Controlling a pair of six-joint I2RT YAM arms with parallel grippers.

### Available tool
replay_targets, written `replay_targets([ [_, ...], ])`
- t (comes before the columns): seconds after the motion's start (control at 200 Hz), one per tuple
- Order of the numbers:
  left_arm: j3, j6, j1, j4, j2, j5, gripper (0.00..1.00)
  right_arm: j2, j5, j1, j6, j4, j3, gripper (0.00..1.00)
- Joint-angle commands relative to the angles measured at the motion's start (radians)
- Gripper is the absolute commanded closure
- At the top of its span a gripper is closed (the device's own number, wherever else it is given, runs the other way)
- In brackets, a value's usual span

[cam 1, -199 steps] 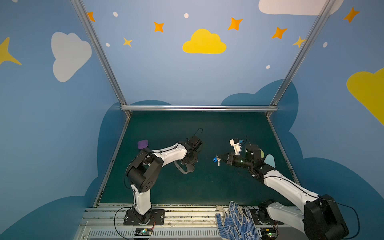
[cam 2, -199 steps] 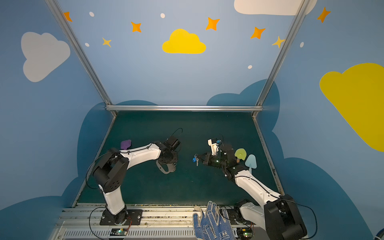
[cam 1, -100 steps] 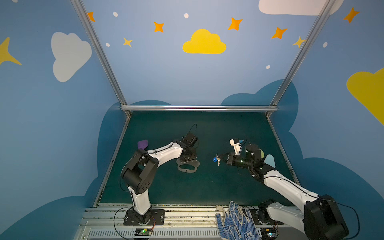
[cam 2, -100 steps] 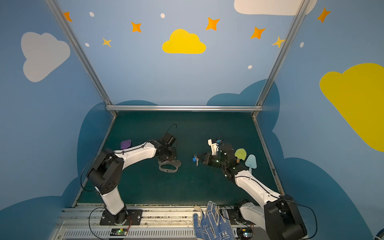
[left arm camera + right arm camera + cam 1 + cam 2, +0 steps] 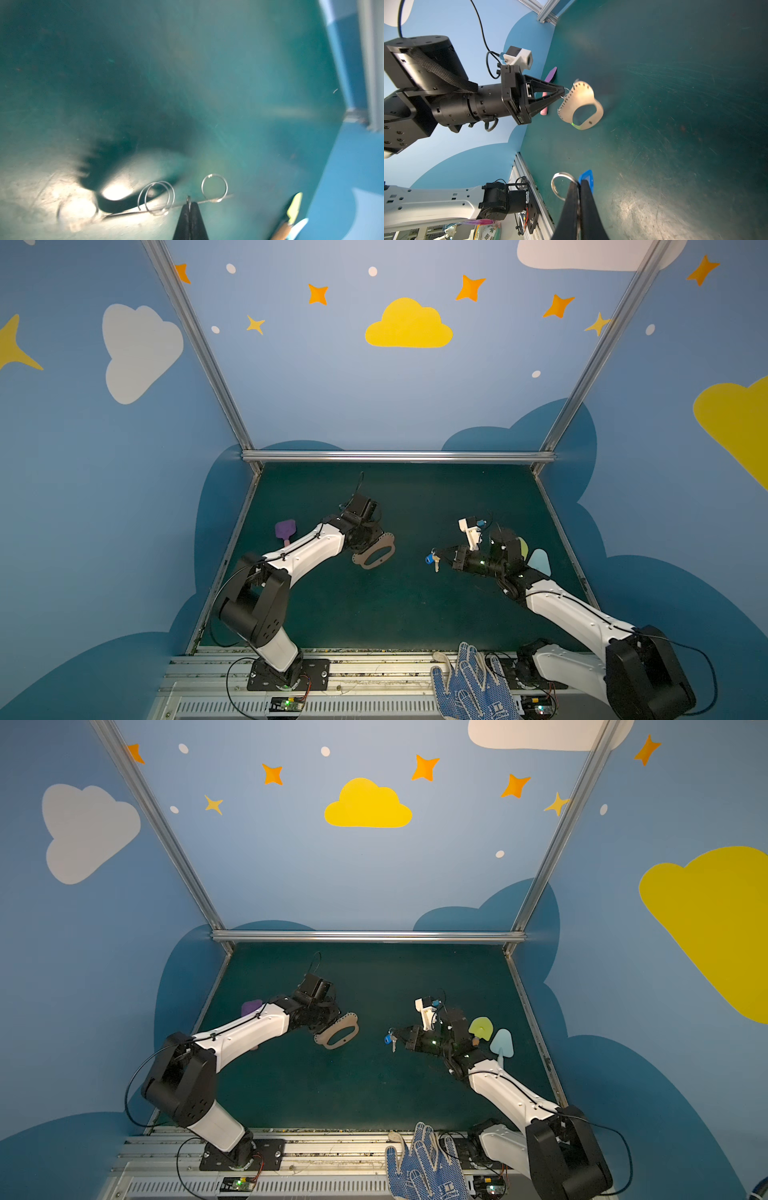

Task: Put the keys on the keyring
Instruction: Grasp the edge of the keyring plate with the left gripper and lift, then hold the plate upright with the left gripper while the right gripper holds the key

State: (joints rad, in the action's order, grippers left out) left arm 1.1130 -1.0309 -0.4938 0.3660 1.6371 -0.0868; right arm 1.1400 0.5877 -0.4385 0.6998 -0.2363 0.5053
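In both top views my left gripper (image 5: pixel 358 548) (image 5: pixel 319 1029) holds the keyring (image 5: pixel 384 543) (image 5: pixel 348 1021), a flat beige D-shaped plate, tilted above the green mat. In the left wrist view the left gripper (image 5: pixel 189 202) is shut on the plate's thin edge, and split rings (image 5: pixel 218 200) hang either side. My right gripper (image 5: pixel 440 558) (image 5: pixel 399 1038) (image 5: pixel 579 183) is shut on the keys: a blue tag (image 5: pixel 428 559) (image 5: pixel 587 178), a metal ring (image 5: pixel 554 190) and a small silvery key (image 5: pixel 436 566). A gap of mat separates keys and keyring (image 5: pixel 581 97).
A purple-headed spatula (image 5: pixel 284 530) lies behind the left arm. A yellow-green spatula (image 5: pixel 481 1027) and a light-blue one (image 5: pixel 502 1043) lie behind the right wrist. A blue dotted glove (image 5: pixel 469 684) rests on the front rail. Aluminium frame bars edge the mat.
The left arm has swung its elbow outward, raised the keyring off the mat and turned it toward the right. The right arm and the keys have stayed still.
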Motion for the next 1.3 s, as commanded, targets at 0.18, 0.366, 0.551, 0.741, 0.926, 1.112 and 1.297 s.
replay_targets([
  [0.18,-0.186,-0.177,0.087,-0.05,-0.007,0.015,0.96,-0.013,0.011,-0.006,-0.001,-0.009,0.002,1.0],
  [0.366,-0.283,-0.228,0.112,-0.091,-0.06,-0.03,0.95,0.021,0.018,-0.011,0.014,-0.045,0.001,1.0],
  [0.551,-0.359,-0.267,0.113,-0.141,-0.083,-0.071,0.86,0.062,0.02,-0.029,0.024,-0.073,0.017,1.0],
  [0.741,-0.366,-0.21,0.131,-0.08,-0.151,-0.033,0.66,0.075,0.011,-0.049,0.017,-0.068,0.027,1.0],
  [0.926,-0.357,-0.163,0.144,-0.068,-0.178,-0.046,0.63,0.088,0.005,-0.064,0.024,-0.087,0.024,1.0],
  [1.112,-0.384,-0.193,0.144,-0.112,-0.163,-0.093,0.59,0.092,0.0,-0.074,0.025,-0.09,0.023,1.0],
  [1.297,-0.41,-0.218,0.143,-0.104,-0.18,-0.111,0.6,0.101,0.0,-0.081,0.027,-0.097,0.025,1.0],
])
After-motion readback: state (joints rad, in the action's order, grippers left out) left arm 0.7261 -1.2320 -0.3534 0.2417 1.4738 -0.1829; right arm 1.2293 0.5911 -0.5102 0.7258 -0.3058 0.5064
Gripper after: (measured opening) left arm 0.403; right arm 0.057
